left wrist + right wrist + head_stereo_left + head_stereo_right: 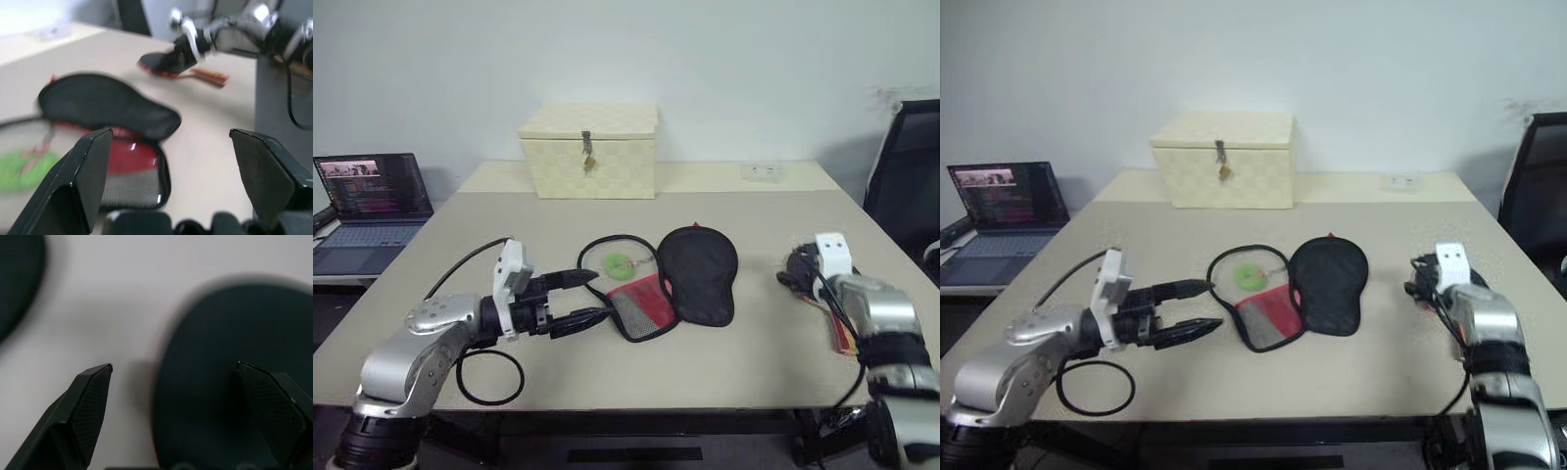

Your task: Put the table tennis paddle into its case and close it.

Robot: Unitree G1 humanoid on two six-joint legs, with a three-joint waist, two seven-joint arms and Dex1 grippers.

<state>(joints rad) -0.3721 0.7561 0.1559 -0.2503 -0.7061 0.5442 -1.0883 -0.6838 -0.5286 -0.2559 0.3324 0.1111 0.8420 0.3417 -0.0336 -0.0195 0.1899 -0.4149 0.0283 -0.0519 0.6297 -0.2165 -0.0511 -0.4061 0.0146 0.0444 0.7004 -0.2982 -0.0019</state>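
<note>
1. The case point(680, 284) lies unzipped near the middle of the table point(744, 220); it serves as the landmark here. Its black top flap is folded toward the robot's right, baring a red panel and black mesh pocket on the near-left side.
2. A green charm point(620, 262) rests in the left half of the case, inside the loop of the open zipper edge.
3. The left gripper point(592, 297) hangs to the left of the case, pointing toward it, its two black fingers point(88, 166) spread apart with nothing between them. The lower fingertip sits close to the mesh pocket's corner; whether it touches cannot be told.
4. The table tennis paddle point(164, 63) lies on the table well to the right of the case, black face up, red edge showing, striped handle point(210, 76) pointing toward the near table edge.
5. The right gripper point(173, 369) is directly over the paddle's head, fingers wide apart, not closed on it.
6. A cream woven box point(590, 150) with a metal latch stands behind the case, toward the wall.
7. A laptop point(372, 201) sits far left of the case, off the table.
8. A black cable loop point(489, 377) lies near-left of the case.
</note>
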